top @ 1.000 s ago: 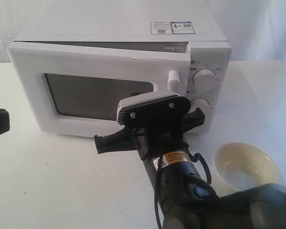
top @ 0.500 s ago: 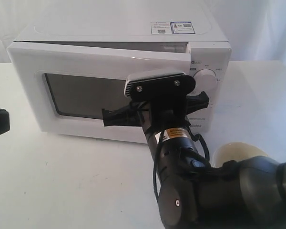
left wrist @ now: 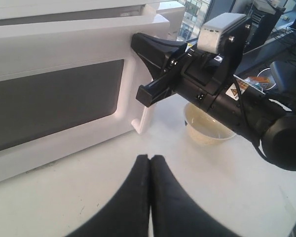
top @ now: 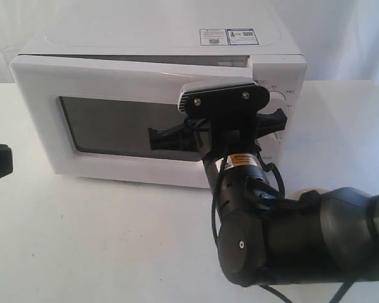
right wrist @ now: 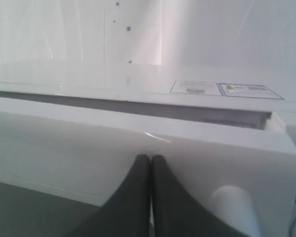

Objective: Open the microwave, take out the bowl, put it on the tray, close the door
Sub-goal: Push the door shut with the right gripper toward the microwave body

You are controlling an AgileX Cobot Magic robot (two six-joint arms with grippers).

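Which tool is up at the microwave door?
The right tool: its shut tips sit at the door near the top edge. The left tool, also shut, hangs back over the table.

Right arm [top: 290, 240] crowds the ajar door [top: 114, 82] at its handle [left wrist: 141, 120]; window side free.

Bright, flat light fills the exterior view. The backdrop [top: 341, 31] at twelve o'clock is nearly blown out, and the microwave [top: 145, 35] casts only a faint shadow on the table [top: 82, 240]. The right wrist view is hazy, with glare across the microwave's top. The left gripper [left wrist: 150, 165], close to its lens, looks soft.
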